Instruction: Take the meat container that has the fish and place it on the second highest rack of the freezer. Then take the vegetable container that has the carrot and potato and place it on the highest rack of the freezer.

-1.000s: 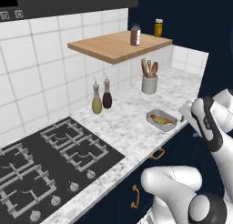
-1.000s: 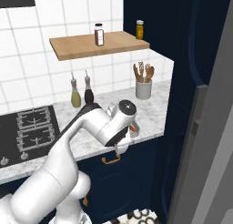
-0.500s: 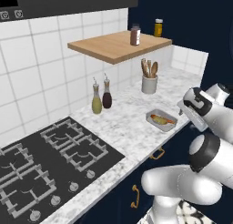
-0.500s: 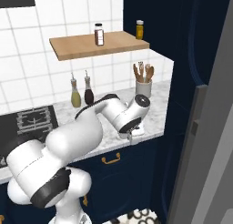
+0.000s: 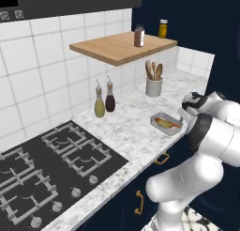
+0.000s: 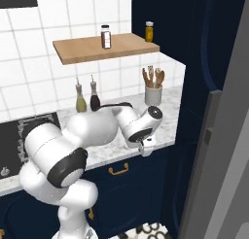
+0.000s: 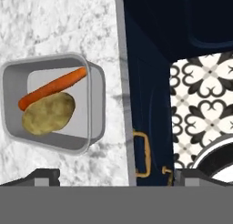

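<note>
The vegetable container (image 5: 165, 123) is a small grey tub near the marble counter's front edge. It holds an orange carrot (image 7: 52, 86) and a brown potato (image 7: 48, 113). In the hand view its rim (image 7: 96, 89) lies left of centre. My gripper (image 7: 117, 176) hangs above the counter's edge, just right of the tub, and looks straight down. Its fingertips (image 7: 43, 175) stand wide apart, open, with nothing between them. The hand (image 5: 188, 110) sits beside the tub in the left base view, and it is at the counter front (image 6: 146, 146) in the right base view.
A utensil holder (image 5: 153, 87) and two bottles (image 5: 104, 105) stand toward the wall, under a wooden shelf (image 5: 122, 47) that carries two jars. The stove (image 5: 47, 169) is at left. Navy cabinets with a brass handle (image 7: 139, 155) drop to a patterned floor (image 7: 200, 109). A grey door (image 6: 219, 150) stands at right.
The arm has swung round, its elbow rising from low down to about the counter's height. The hand has moved right along the counter edge by the tub. The tub has not moved.
</note>
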{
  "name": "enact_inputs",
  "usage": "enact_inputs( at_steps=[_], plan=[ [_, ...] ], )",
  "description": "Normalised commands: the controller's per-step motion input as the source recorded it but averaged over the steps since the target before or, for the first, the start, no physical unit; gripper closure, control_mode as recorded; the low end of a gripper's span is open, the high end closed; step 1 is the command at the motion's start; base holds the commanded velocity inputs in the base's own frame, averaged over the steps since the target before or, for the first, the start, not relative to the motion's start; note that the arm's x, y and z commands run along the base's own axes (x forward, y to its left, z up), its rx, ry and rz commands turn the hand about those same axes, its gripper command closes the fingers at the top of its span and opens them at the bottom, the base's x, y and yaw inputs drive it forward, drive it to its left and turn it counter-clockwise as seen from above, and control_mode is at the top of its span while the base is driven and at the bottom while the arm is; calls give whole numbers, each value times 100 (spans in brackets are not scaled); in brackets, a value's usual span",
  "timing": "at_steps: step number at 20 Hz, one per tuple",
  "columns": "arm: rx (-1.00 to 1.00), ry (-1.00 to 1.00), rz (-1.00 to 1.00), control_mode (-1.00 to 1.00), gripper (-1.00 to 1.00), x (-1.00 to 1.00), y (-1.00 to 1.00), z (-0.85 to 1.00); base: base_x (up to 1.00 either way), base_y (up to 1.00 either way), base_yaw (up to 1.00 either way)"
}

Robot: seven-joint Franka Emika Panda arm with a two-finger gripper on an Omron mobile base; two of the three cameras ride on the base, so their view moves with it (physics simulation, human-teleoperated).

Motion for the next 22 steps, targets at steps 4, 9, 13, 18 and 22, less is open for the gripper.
enact_inputs(
  at_steps=[4,9,13,18,22],
  plan=[
    [0,5,0,-100,-100,31,3,-39,0,0,0],
    [0,1,0,-100,-100,26,0,-32,0,0,0],
    [0,0,0,-100,-100,25,0,-35,0,0,0],
    [0,0,0,-100,-100,39,0,-32,0,0,0],
    [-1,3,0,-100,100,15,7,-55,0,0,0]
  ],
)
